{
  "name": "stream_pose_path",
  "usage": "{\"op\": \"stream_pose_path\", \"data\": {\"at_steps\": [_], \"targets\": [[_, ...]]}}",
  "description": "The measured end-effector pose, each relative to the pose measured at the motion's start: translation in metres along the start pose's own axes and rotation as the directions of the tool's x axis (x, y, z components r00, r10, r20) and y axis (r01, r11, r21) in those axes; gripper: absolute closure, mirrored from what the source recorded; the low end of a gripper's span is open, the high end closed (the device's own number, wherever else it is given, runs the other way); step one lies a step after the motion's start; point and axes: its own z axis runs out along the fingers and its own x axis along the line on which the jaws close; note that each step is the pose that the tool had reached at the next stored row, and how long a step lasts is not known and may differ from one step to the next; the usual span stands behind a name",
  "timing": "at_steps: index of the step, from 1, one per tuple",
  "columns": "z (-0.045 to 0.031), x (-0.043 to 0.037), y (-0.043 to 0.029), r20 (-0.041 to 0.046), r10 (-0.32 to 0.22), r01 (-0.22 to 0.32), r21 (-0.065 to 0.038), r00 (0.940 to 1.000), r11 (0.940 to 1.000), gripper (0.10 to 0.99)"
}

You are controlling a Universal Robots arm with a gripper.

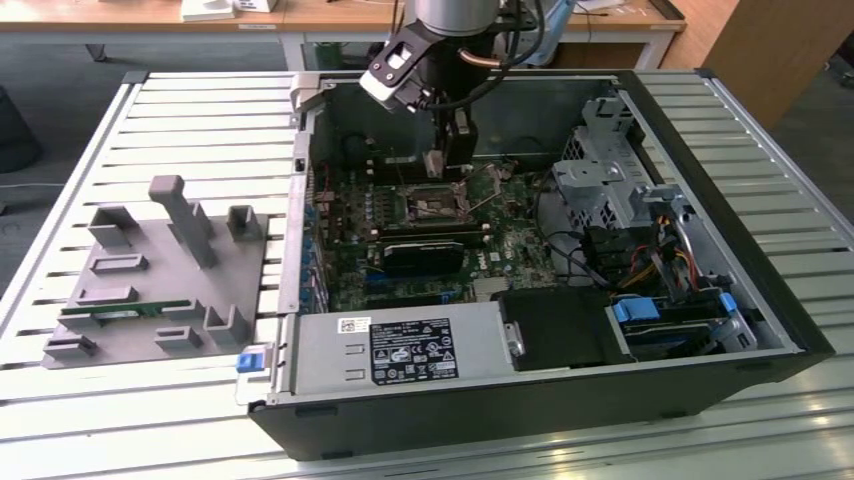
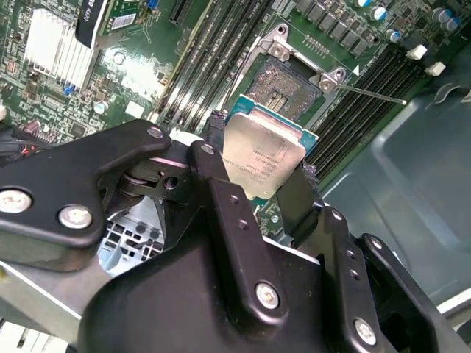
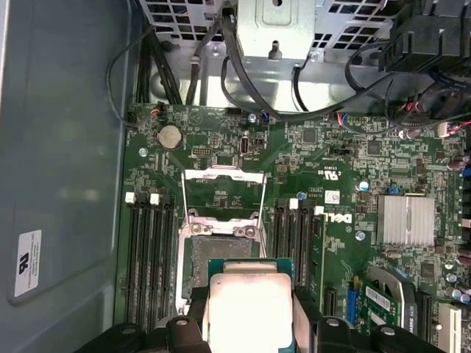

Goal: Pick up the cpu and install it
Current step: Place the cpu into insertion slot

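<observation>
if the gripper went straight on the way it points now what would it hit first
Probably the open socket on the motherboard: the gripper holds the cpu close above it, though depth is unclear.

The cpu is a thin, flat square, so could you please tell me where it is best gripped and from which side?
Probably by two opposite thin edges, coming from the silver-top side: the cpu is flat, with its silver top turned away from the open socket. The gripper pinches it just so, one finger on each edge.

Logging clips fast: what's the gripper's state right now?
Gripper: shut on the small flat square silver-topped cpu, close to the open motherboard socket.
</observation>
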Motion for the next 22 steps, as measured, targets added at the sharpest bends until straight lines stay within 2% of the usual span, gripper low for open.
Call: {"op": "stream_pose_path", "data": {"at_steps": [15, 22], "targets": [[0.0052, 0.0, -0.0002, 0.0007, 0.0, 0.0, 0.0, 1.0, 1.0, 0.549], [0.0133, 0.0024, -0.0005, 0.0009, 0.001, -0.001, 0.003, 1.0, 1.0, 0.549]]}}
